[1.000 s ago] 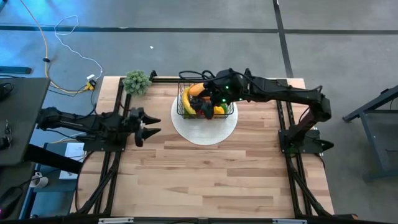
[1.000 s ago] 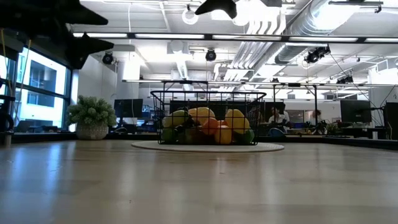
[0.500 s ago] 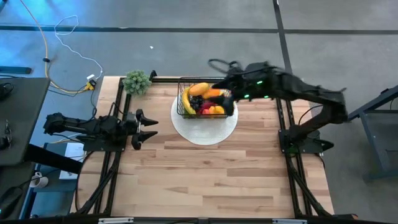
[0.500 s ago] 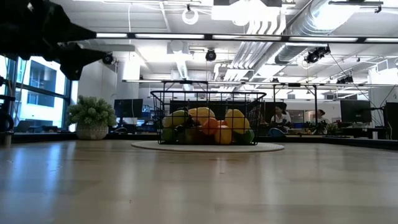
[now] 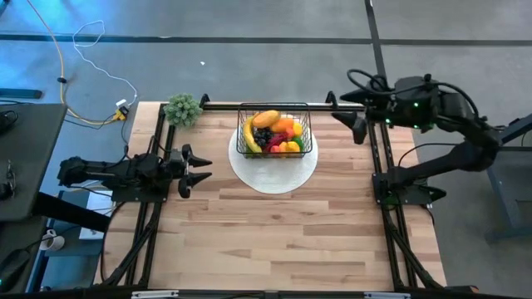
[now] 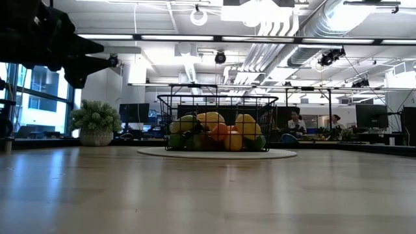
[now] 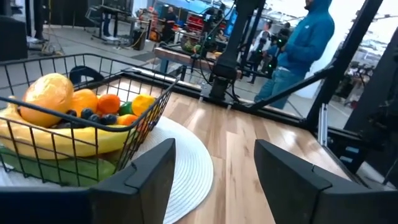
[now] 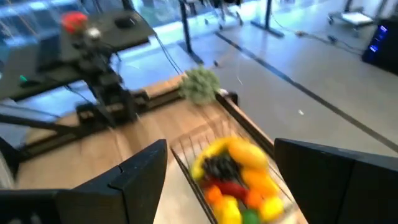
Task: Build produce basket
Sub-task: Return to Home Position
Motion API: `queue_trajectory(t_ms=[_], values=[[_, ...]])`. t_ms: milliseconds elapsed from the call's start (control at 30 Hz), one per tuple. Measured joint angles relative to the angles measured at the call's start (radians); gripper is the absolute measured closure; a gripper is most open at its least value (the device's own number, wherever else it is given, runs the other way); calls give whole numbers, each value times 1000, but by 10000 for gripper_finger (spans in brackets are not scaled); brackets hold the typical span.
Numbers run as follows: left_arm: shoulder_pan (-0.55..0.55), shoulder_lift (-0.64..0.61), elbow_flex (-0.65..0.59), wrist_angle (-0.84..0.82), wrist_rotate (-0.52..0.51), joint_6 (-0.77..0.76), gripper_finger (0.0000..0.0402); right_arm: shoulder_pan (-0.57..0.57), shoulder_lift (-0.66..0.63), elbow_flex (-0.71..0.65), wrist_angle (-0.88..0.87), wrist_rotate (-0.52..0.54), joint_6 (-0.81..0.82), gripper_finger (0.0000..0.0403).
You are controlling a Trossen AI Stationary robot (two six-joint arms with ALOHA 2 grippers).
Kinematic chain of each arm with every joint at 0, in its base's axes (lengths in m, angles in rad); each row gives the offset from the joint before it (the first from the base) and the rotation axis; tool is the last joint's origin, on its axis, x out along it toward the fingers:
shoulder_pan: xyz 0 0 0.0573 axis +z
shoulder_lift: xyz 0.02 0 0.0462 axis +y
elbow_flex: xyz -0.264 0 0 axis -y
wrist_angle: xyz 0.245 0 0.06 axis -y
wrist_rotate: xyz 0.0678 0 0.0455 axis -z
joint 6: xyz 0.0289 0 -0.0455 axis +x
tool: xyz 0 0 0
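Note:
The black wire basket (image 5: 274,131) stands on a round white plate (image 5: 273,170) at the table's far middle. It holds the produce: a yellow banana (image 7: 74,142), an orange mango (image 7: 45,94), dark grapes (image 8: 219,166), something red, small oranges and green pieces. My left gripper (image 5: 199,168) hovers level at the table's left edge, open and empty, pointing toward the basket (image 7: 81,118). My right gripper (image 5: 353,123) hangs open and empty above the table's far right corner. It looks slanting down on the basket (image 8: 233,177).
A spiky green plant (image 5: 183,109) in a small pot (image 6: 96,136) stands at the far left corner. The bare wooden table (image 5: 274,232) stretches from the plate to the near edge. People show in the room beyond, one in a blue hoodie (image 7: 305,50).
My right gripper has drawn back from over the basket toward the table's right edge and risen, staying open and empty. My left gripper has sunk a little at the left edge. The basket and produce have kept still.

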Motion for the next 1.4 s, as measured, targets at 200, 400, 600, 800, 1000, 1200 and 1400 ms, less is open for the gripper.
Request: queue_trajectory(t_ms=[200, 400, 600, 800, 1000, 1200, 1400], values=[[4, 0, 0, 2, -10, 15, 203, 0, -70, -49, -77, 113, -16, 128], [4, 0, 1, 1, -31, 15, 204, -43, -329, -390, 88, 131, 36, 128], [4, 0, 1, 1, -40, 15, 204, -43, -582, -742, 291, 72, 47, 128], [4, 0, 1, 1, -39, 15, 204, -43, -759, -1044, 503, -31, 47, 128], [4, 0, 1, 1, -38, 14, 204, -42, -862, -1296, 687, -75, 91, 128], [4, 0, 2, 1, -38, 15, 204, -43, -917, -1491, 885, -80, 93, 128], [4, 0, 2, 1, -38, 15, 204, -43, -962, -1609, 962, -105, 161, 128]])
